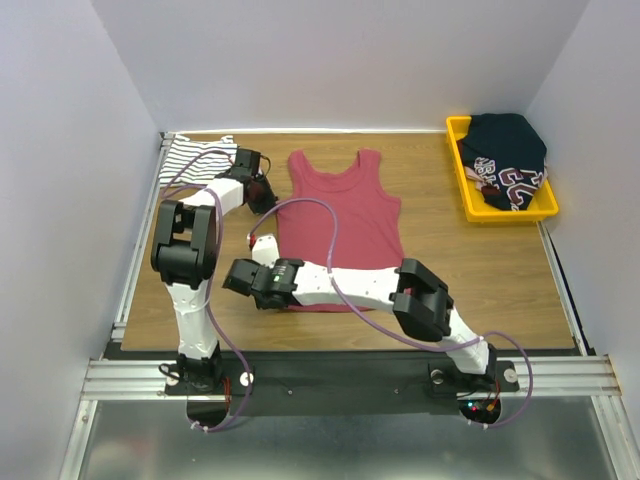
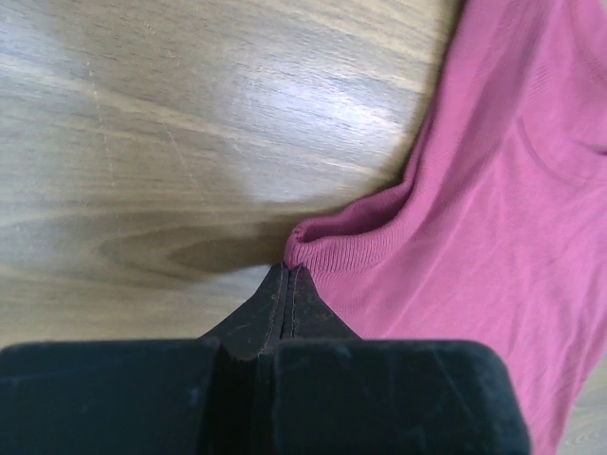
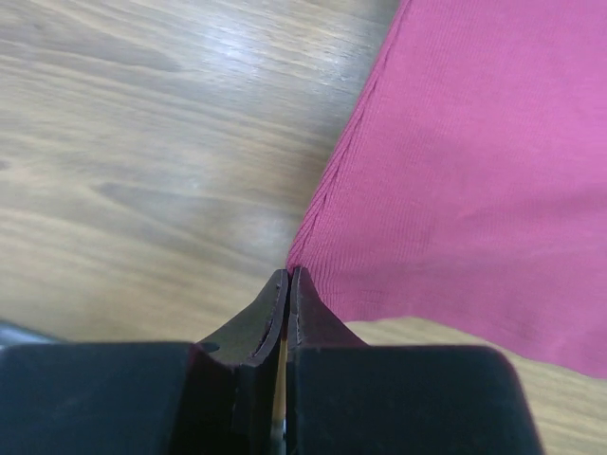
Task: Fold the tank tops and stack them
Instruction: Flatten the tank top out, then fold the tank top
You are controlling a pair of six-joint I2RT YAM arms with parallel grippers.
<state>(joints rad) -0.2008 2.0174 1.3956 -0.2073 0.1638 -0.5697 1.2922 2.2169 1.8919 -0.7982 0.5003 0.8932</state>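
The maroon tank top (image 1: pixel 340 225) lies flat in the middle of the table, straps toward the back. My left gripper (image 1: pixel 264 194) is at its left side below the armhole. In the left wrist view the fingertips (image 2: pixel 287 269) are shut on a small bunched fold of the ribbed maroon edge (image 2: pixel 332 242). My right gripper (image 1: pixel 265 283) is at the lower left corner. In the right wrist view it (image 3: pixel 289 273) is shut on that corner of the maroon cloth (image 3: pixel 455 171). The striped tank top (image 1: pixel 195 158) lies folded at the back left corner.
A yellow bin (image 1: pixel 462 190) at the back right holds a dark printed garment (image 1: pixel 510 155). White walls close in the table on three sides. A metal rail (image 1: pixel 135 270) runs along the left edge. Purple cables loop over both arms.
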